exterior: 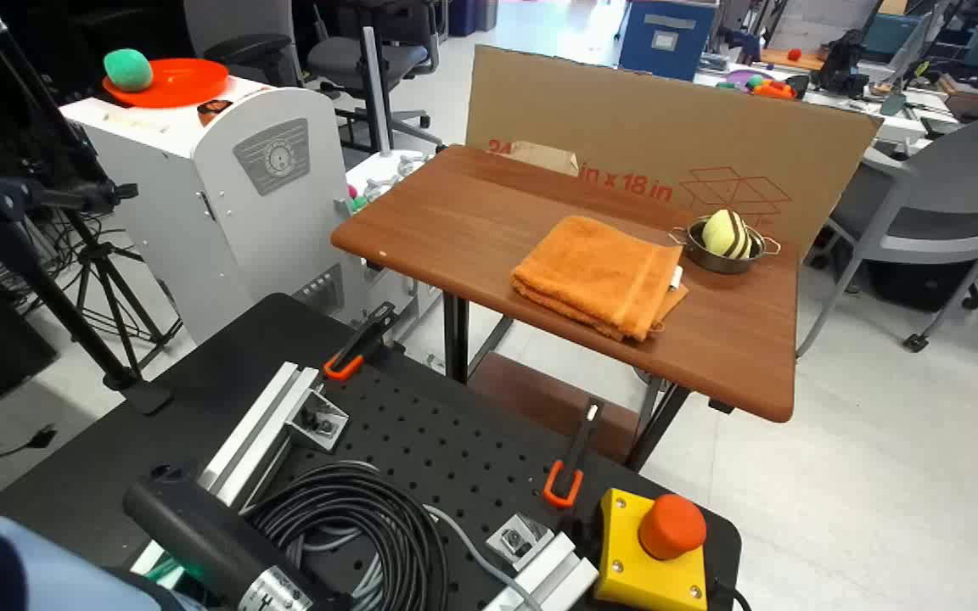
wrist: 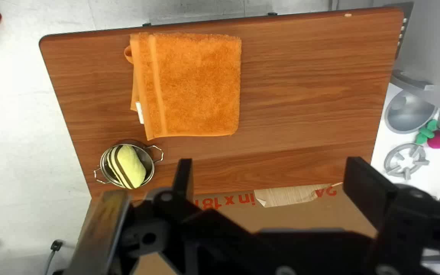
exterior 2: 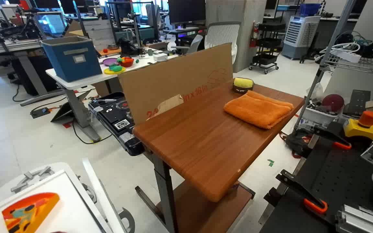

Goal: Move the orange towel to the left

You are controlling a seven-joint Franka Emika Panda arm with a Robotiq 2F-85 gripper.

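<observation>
the orange towel (wrist: pixel 197 84) lies folded on the table (wrist: pixel 311 114), out past the tool (wrist: pixel 269 170) and off toward the finger at the left of the wrist view. the tool is not touching it; its two fingers (wrist: pixel 183 175) stand wide apart, with nothing held between them. going by that, i'd say none of the move is done: gripping, shifting and letting go all look left to do. a long stretch of tabletop runs out past the opposite finger, and i take that to be the left the task means. the towel is thick, nubby terry, roughly square, with a smoother woven band near one edge, a white tag (wrist: pixel 139 112) and a small loop (wrist: pixel 128 53); i'd expect it to sag and its layers to slip when lifted. the table has a brown wood grain and rounded corners. closer to that same left-hand finger in the wrist view is a shallow round metal pot (exterior: pixel 714 260) with thin wire handles, and in it rests a soft-looking yellow ball (wrist: pixel 130 166) with dark stripes. beyond the fingertips' gap, along the table's edge, stands a stiff, flat cardboard sheet (exterior: pixel 625 127) with red print.
</observation>
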